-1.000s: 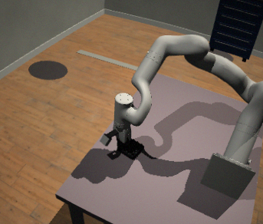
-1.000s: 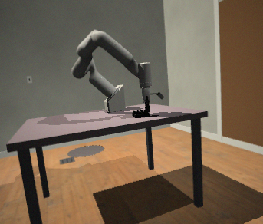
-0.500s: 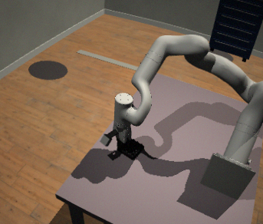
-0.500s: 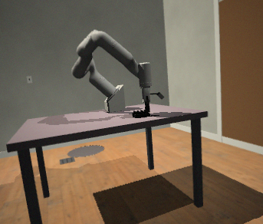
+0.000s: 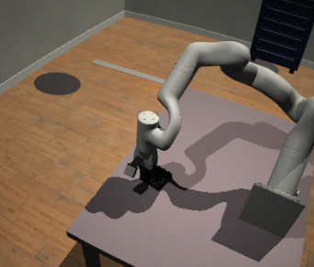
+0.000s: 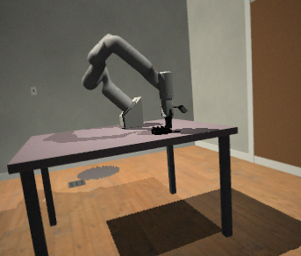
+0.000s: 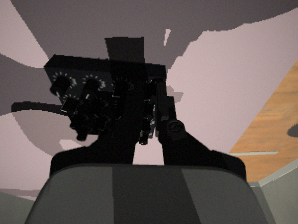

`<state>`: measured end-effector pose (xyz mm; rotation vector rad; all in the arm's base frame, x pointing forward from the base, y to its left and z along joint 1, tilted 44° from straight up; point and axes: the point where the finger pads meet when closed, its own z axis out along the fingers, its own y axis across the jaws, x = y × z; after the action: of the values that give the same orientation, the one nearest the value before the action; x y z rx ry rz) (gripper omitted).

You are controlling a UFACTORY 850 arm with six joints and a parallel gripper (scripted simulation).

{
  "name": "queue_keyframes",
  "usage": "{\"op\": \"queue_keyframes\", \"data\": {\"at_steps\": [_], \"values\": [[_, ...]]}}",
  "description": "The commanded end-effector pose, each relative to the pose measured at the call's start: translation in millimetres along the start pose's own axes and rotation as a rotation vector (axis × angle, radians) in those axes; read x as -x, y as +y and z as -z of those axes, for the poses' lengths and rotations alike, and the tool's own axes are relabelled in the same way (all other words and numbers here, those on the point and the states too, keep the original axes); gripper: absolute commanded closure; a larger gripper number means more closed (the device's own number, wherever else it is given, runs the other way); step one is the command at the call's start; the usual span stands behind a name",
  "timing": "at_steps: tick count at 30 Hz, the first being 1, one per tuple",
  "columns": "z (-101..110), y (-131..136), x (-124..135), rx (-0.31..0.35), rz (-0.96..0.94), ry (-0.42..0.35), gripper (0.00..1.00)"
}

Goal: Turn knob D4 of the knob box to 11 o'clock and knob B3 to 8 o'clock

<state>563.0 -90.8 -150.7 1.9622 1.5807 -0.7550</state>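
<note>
The black knob box (image 5: 158, 179) (image 6: 157, 130) (image 7: 80, 65) stands on the table, very dark in every view. The cable (image 7: 35, 106) leaves its rear, at the left in the wrist view, so row D is the rightmost column there. My gripper (image 5: 146, 175) (image 6: 168, 126) (image 7: 150, 93) points down over the box's front part, its fingers nearly together. By its place at the top right corner, the knob between them is D4; they look shut on it and hide its line. Knob B3 lies among the dark knobs left of the fingers; its line is not readable.
The purple-grey table (image 5: 112, 229) (image 6: 37, 151) bears the box near one edge. Other knobs, such as C4, stand close beside the fingers. Shadows of the arm (image 5: 240, 59) cross the table. A dark blue cabinet (image 5: 285, 34) stands on the floor behind.
</note>
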Motion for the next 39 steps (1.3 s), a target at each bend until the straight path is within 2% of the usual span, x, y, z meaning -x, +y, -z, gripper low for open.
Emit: {"op": "queue_keyframes", "data": {"at_steps": [1, 20, 21, 39], "values": [[0.9, 0.9, -0.2, -0.004, 0.102, 0.001, 0.92], [0.9, 0.9, -0.2, -0.004, 0.152, 0.001, 0.92], [0.9, 0.9, -0.2, -0.004, 0.152, 0.001, 0.81], [0.9, 0.9, -0.2, -0.004, 0.152, 0.001, 0.81]]}}
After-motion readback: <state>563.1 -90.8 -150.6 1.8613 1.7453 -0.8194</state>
